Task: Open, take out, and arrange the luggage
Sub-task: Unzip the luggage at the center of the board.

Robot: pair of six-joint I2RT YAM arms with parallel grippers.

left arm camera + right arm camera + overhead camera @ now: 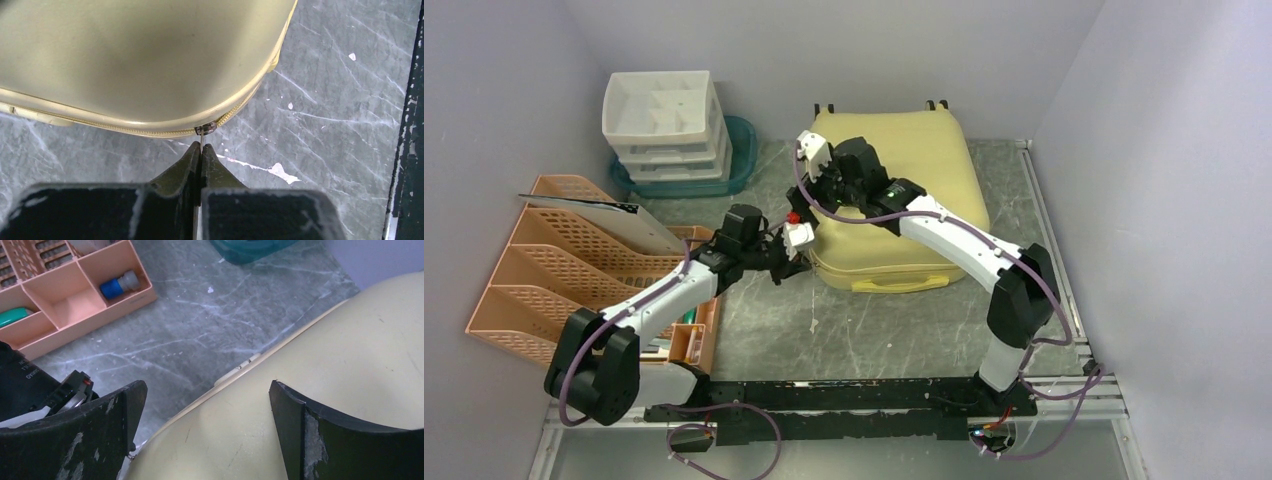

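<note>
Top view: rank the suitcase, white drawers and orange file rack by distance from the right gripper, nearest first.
1. Suitcase, directly under the right gripper.
2. White drawers, at the back left.
3. Orange file rack, along the far left side.

Luggage (904, 190): pale yellow shell with a matching yellow zip.
Zipper pull (202, 134): dull grey metal.
Desk (874, 330): grey marble pattern with white veins.
Drawer unit (664, 125): white.
Tray (746, 150): teal.
File rack (544, 270): peach, perforated grid.
Fingers (102, 432): black, scuffed white.
</note>
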